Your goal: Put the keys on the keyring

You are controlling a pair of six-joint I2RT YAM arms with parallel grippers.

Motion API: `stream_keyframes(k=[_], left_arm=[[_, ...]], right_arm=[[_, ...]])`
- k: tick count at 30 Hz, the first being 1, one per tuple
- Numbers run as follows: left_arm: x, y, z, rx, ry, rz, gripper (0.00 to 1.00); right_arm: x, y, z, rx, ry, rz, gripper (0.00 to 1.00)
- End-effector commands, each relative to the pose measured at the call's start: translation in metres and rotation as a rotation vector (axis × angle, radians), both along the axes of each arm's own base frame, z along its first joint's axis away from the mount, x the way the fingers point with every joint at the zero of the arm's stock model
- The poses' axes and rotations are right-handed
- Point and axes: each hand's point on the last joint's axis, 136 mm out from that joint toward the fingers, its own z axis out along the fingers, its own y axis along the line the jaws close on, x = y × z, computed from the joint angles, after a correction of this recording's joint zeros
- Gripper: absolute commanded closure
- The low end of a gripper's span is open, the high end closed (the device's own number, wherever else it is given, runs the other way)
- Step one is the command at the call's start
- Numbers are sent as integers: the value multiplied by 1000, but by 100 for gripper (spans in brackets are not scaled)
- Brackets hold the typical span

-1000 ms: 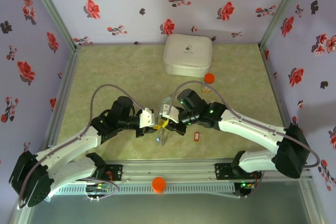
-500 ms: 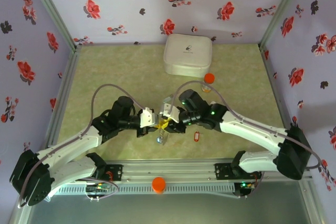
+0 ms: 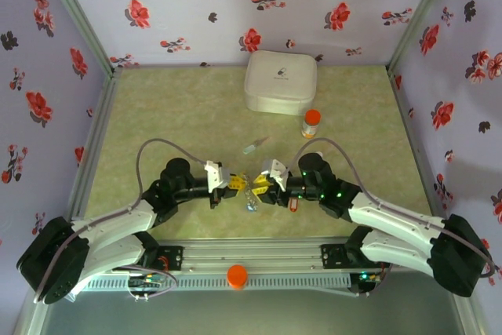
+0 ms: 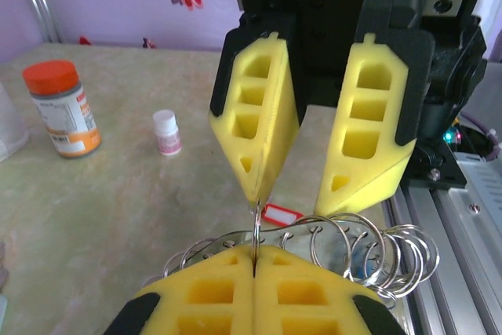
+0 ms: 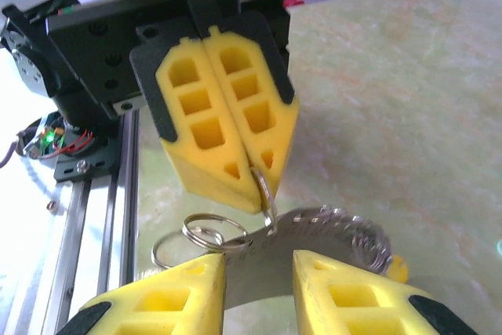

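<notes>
In the left wrist view my left gripper [image 4: 256, 250] is shut on a thin split ring of the keyring [image 4: 345, 234], a grey curved band hung with several silvery rings. Facing it, my right gripper [image 5: 260, 263] stands open, its fingertips just short of that pinched ring. From above, the left gripper [image 3: 234, 185] and right gripper [image 3: 258, 186] are nearly tip to tip over the keyring [image 3: 249, 198]. A red key [image 3: 293, 205] lies on the table beside the right gripper. A yellow key [image 5: 397, 267] peeks from behind the keyring. A silvery-grey key [image 3: 252, 147] lies further back.
A white rounded box [image 3: 280, 81] stands at the back, with an orange-capped bottle [image 3: 311, 122] in front of it. A tiny white-capped vial [image 4: 166, 131] stands on the table near the bottle [image 4: 61, 107]. The metal rail [image 3: 251, 256] runs along the near edge.
Both grippers now face each other level. The right arm has swung back to the right, uncovering the bottle and the silvery-grey key.
</notes>
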Motion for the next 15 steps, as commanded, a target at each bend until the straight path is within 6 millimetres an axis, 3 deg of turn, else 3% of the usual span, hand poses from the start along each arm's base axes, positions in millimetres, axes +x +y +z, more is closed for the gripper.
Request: stream_keyframes(k=[1,15], left_arm=[[-6,-2,13,-66,-17,-29,100],[-7,-2,12,-89,-20,-37,100]], right_arm=[[6,7,17,81,-21,-10,74],[4,10,14,80,-13,9,81]])
